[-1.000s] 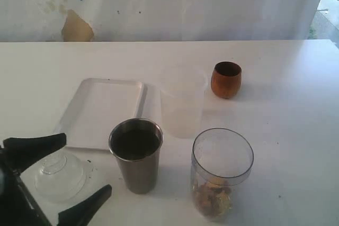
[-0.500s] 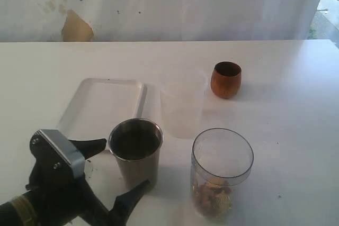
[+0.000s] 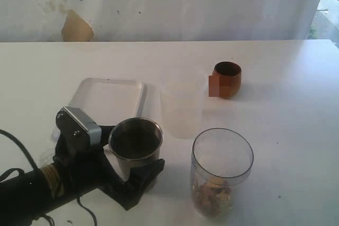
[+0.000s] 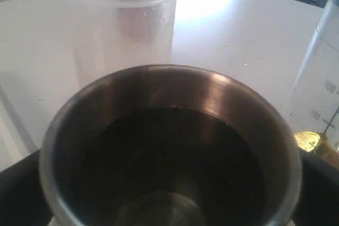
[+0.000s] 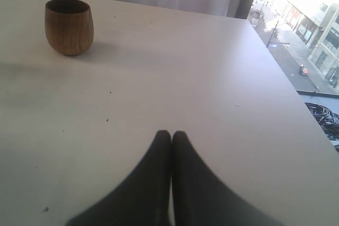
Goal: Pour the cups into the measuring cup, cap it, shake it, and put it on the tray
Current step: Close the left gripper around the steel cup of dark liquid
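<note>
The steel tumbler (image 3: 135, 144) stands at the front of the table and fills the left wrist view (image 4: 169, 130). My left gripper (image 3: 133, 152) is open, with one black finger on each side of the tumbler (image 4: 169, 183). The clear measuring cup (image 3: 221, 173) stands to its right with nuts and dried bits at the bottom, and shows in the left wrist view (image 4: 324, 104). The wooden cup (image 3: 226, 79) sits further back (image 5: 69, 26). The white tray (image 3: 106, 101) lies at the back left. My right gripper (image 5: 171, 133) is shut, empty, low over bare table.
A frosted plastic cup (image 3: 183, 104) stands just behind the tumbler and measuring cup (image 4: 119, 25). My left arm covers the table's front left corner. The table's right edge (image 5: 296, 99) runs beside the right gripper.
My left gripper has moved down from the front left corner to the steel tumbler and now straddles it. It now covers the clear domed lid. The right gripper has not moved.
</note>
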You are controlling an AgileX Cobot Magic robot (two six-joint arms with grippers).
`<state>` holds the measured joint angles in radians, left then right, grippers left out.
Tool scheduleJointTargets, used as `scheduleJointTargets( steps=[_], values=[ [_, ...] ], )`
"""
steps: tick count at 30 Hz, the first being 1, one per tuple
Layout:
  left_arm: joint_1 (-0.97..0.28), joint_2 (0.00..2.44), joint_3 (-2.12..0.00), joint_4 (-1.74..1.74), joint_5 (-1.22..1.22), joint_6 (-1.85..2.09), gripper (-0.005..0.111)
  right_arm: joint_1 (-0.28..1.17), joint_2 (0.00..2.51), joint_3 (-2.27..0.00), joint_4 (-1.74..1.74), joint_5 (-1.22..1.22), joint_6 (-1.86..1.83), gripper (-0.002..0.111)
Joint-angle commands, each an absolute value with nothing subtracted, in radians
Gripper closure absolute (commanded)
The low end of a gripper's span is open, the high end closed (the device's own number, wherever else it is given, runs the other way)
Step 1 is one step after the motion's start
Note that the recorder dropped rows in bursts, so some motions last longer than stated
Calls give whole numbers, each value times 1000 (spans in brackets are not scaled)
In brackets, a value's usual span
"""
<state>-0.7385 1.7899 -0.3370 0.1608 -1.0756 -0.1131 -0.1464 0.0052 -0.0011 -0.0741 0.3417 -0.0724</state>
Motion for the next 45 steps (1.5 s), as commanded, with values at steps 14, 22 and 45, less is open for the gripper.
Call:
scheduleJointTargets(
  steps=[14, 22, 45],
  values=[
    [-730, 1839, -365, 177, -1080, -90, 2, -148, 0, 0, -78, 340, -14, 108],
    [-730, 1839, -365, 182, -1083, -90, 2, -148, 0, 0, -78, 340, -14, 108],
    [-730, 1839, -399, 146, -1051, -26, 2, -148, 0, 0, -78, 340, -14, 108]
  ],
)
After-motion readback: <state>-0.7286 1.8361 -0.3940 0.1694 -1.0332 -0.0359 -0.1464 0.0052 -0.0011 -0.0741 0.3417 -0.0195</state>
